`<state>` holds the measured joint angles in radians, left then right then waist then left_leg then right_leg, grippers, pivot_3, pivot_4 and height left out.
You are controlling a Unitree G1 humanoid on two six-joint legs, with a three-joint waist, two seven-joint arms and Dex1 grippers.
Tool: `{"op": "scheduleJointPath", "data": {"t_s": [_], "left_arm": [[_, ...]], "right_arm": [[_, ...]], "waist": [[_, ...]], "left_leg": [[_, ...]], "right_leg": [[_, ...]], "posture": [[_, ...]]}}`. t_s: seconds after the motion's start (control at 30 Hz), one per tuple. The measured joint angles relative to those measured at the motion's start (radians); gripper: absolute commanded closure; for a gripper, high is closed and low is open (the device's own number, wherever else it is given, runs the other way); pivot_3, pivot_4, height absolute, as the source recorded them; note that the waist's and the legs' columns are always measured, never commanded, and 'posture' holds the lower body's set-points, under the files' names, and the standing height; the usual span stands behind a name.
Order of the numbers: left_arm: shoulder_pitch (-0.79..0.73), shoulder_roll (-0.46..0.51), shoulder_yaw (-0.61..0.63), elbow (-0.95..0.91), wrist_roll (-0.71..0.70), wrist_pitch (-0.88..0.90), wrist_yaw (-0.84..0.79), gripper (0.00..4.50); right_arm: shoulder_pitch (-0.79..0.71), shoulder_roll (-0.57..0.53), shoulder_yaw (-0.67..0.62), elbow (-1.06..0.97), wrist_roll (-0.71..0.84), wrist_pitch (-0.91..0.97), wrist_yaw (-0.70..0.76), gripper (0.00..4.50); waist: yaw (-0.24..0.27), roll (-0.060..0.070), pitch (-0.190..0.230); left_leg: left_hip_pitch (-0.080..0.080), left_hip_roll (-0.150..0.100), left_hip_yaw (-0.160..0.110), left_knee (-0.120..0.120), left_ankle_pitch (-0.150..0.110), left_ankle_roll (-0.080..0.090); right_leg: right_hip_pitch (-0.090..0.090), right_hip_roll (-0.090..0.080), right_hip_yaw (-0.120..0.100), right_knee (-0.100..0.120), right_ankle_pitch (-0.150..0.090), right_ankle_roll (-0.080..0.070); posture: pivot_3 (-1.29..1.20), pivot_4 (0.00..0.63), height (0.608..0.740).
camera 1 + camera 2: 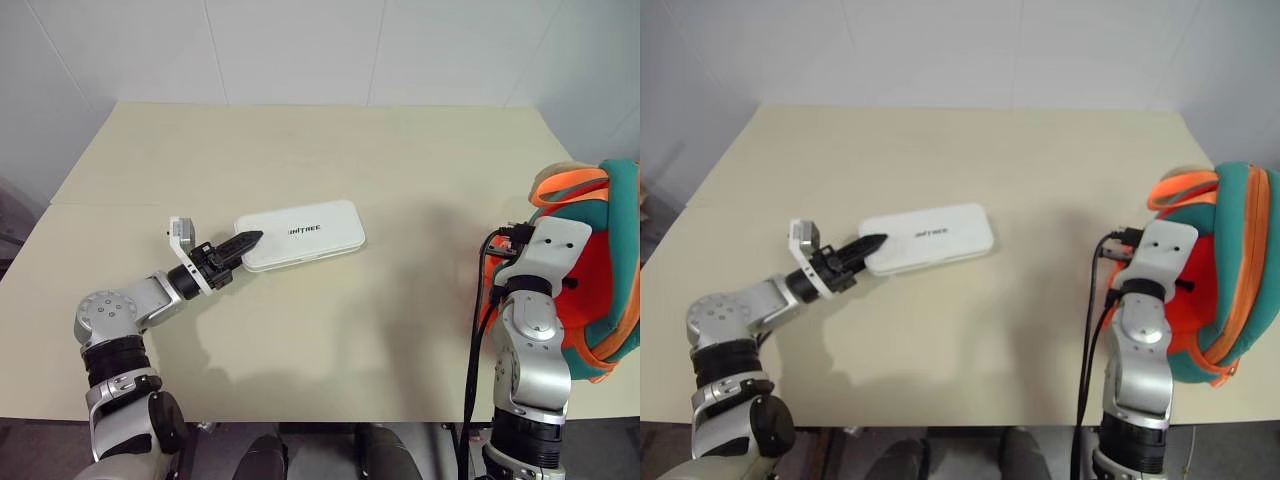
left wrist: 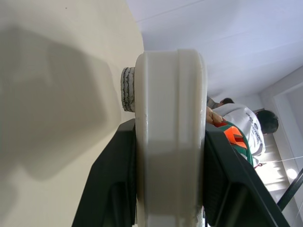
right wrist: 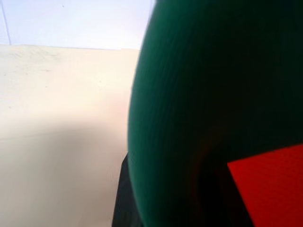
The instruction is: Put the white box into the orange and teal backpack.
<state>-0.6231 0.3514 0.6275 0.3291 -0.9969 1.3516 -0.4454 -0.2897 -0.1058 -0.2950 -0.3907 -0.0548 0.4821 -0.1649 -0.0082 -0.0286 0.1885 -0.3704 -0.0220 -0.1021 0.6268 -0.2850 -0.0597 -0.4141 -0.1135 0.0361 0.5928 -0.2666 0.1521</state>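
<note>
The box (image 1: 300, 234) is being pinched edge-on by the left fingers (image 1: 240, 245), risking slippage; the right fingers' state cannot be told against the backpack (image 1: 600, 270).

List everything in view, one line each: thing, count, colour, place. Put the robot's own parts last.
white box: one, white with small dark lettering, held just above the table left of centre, its left end between the left gripper's fingers.
orange and teal backpack: one, teal with orange panels and trim, at the table's right edge, against the right arm's wrist.
table: one, pale beige, spans the scene.
wall: white, behind the table.
people: two, one in a light top, in the background of the left wrist view.
left gripper: one, black fingers on a white housing, closed on the white box's left end.
right gripper: one, a black finger edge showing beside the backpack's teal fabric; whether it grips the fabric cannot be told.
</note>
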Motion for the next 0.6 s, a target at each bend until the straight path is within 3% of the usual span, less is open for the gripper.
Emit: {"op": "scheduleJointPath", "data": {"t_s": [0.27, 0.6], "left_arm": [[0.0, 0.0, 0.005, -0.002, -0.026, -0.004, 0.023, 3.17], [-0.005, 0.022, 0.012, 0.013, -0.032, -0.036, 0.034, 3.17]], "right_arm": [[-0.01, -0.036, 0.045, -0.005, 0.083, 0.015, 0.129, 4.0], [-0.028, -0.087, 0.138, -0.142, 0.286, 0.202, 0.329, 4.0]], "waist": [[-0.004, 0.0, 0.0], [-0.022, 0.0, 0.0]], "left_leg": [[0.0, 0.0, 0.0, 0.0, 0.0, 0.0], [0.0, 0.001, 0.0, 0.0, -0.001, 0.001]], "right_leg": [[0.0, 0.0, 0.0, 0.0, 0.0, 0.0], [0.0, 0.0, 0.0, 0.0, 0.0, 0.0]], "posture": [[0.0, 0.15, 0.74], [0.0, 0.15, 0.74]]}}
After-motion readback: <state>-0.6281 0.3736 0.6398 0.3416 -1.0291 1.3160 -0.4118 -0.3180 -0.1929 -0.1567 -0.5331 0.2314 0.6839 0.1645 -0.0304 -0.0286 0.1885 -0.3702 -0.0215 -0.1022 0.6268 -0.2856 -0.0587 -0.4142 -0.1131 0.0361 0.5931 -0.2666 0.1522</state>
